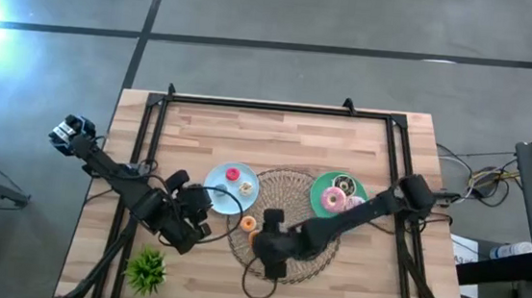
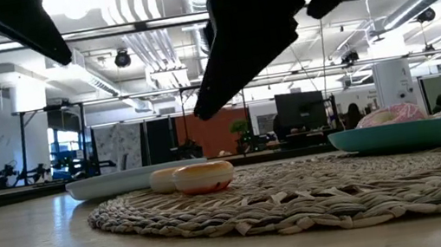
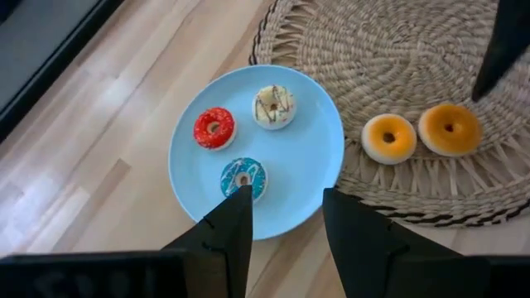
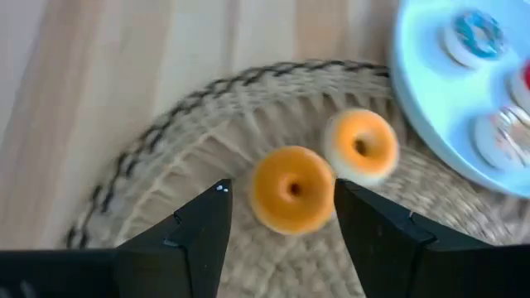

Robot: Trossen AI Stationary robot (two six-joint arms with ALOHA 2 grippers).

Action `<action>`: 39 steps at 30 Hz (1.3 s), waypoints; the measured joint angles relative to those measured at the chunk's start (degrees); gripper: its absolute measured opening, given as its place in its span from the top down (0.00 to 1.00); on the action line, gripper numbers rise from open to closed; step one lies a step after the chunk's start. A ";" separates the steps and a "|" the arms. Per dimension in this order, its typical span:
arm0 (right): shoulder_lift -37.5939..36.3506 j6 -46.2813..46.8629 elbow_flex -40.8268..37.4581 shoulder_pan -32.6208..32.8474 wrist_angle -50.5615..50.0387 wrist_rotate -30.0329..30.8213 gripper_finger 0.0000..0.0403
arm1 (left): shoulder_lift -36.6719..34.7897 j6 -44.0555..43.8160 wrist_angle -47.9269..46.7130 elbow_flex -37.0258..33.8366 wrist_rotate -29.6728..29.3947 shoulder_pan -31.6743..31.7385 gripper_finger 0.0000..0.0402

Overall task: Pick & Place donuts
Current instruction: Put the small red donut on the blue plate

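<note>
right end effector (image 4: 281, 217) hangs partly open, empty, above the orange donut (image 4: 292, 189) on the mat

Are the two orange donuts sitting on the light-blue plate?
No, both orange donuts lie on the woven mat, beside the light-blue plate.

Right arm hides part of green plate (image 1: 319, 187); donuts there (image 1: 341, 193) too small, maybe three.

no readable text, label or number anywhere
</note>
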 joint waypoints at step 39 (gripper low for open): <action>9.43 7.23 7.17 -0.86 -5.86 2.17 0.70 | -0.23 2.28 -0.18 -0.60 -1.32 0.09 0.70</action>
